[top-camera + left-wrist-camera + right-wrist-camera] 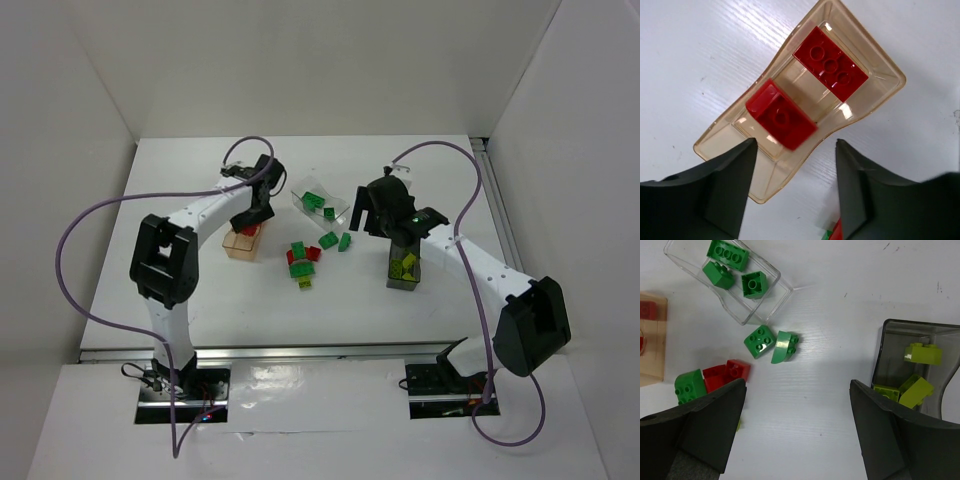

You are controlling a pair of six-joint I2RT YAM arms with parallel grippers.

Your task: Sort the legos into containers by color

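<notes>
Red lego [781, 116] over tan tub [882, 75]; just beyond spread left end effector [796, 145]

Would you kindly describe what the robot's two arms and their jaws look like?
Both the left arm and the right arm have white tubular links joined by chunky black housings, on black bases. A thin purple cable loops alongside each. The jaws are plain matt dark grey wedges, with no visible markings. A small green light glows near the right wrist.

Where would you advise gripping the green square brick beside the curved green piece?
I'd take the green square brick from above, studs-up as it lies, pinching the two flat walls that the curved green piece leaves free.
</notes>
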